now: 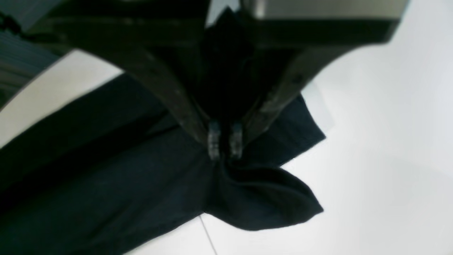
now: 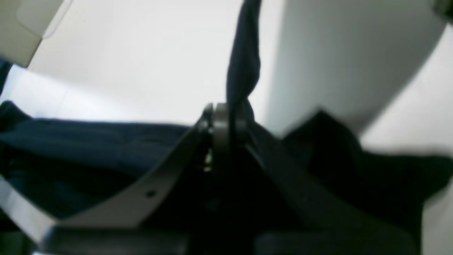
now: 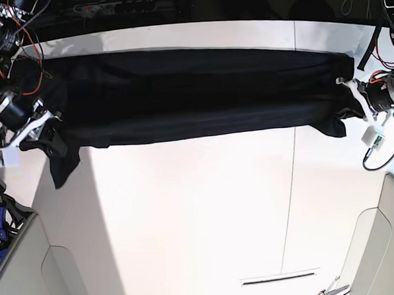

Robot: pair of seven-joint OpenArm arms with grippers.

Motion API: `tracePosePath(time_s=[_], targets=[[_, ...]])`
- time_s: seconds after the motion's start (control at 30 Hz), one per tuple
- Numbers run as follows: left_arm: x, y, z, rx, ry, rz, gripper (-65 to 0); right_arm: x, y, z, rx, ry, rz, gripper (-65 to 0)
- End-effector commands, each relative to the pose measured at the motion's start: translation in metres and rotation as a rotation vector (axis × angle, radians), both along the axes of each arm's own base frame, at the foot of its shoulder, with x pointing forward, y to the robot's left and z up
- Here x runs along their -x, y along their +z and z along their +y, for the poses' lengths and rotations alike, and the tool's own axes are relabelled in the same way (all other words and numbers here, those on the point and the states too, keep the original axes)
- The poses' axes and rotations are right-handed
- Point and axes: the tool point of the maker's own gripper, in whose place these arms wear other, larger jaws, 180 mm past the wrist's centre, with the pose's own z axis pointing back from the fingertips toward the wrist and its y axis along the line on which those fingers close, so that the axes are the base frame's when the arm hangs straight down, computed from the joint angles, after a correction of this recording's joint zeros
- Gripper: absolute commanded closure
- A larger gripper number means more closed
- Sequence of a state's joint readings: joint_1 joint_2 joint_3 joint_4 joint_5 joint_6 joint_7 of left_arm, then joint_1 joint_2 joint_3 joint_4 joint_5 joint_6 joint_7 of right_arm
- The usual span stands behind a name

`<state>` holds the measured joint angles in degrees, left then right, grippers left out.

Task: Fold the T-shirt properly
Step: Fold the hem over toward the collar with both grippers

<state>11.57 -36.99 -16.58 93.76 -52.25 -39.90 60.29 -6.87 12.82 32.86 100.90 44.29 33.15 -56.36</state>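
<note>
The T-shirt (image 3: 201, 94) is laid out as a long, narrow black band across the far part of the white counter (image 3: 200, 207), stretched between the two arms; one end hangs from the right pincer at the base view's left, the other bunches at the right; the left pincer (image 1: 225, 143) is clenched on a gathered corner of fabric, the cloth fanning out in soft lobes below the fingertips; the right pincer (image 2: 223, 124) is likewise clenched on the shirt, a thin fold of cloth standing up between its closed jaws in the right wrist view; the fabric is judged to be light, limp and matte, so it is expected to sag, crease and slide over itself rather than hold any shape; it is not fragile, but a thin pinch could slip out if the band is pulled too taut; hold is best taken at corners and hems, where layers are doubled and give more bulk to the jaws; both ends should be lifted together and kept level, so that the fold lands straight and no loose flap is dragged under
</note>
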Motion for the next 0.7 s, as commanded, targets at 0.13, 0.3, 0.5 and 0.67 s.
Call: tracePosePath(time_s=[0.13,0.3,0.5,0.67], targets=[[0.006,0.004,0.004,-0.023,-0.014,-0.003,0.0,0.019,-0.010,-0.003,-0.002,-0.013,0.029,0.0],[0.008,0.003,0.005,-0.036,-0.014,0.002,0.0,0.039,-0.035,-0.001,0.031,-0.036,0.116,0.0],[0.007,0.002,0.005,-0.033,-0.013,0.001,0.0,0.046,-0.041,0.006,0.008,-0.043,0.134,-16.1],[0.007,0.002,0.007,-0.032,0.011,0.006,-19.1,0.048,-0.044,0.006,0.006,-0.049,0.159,-24.8]])
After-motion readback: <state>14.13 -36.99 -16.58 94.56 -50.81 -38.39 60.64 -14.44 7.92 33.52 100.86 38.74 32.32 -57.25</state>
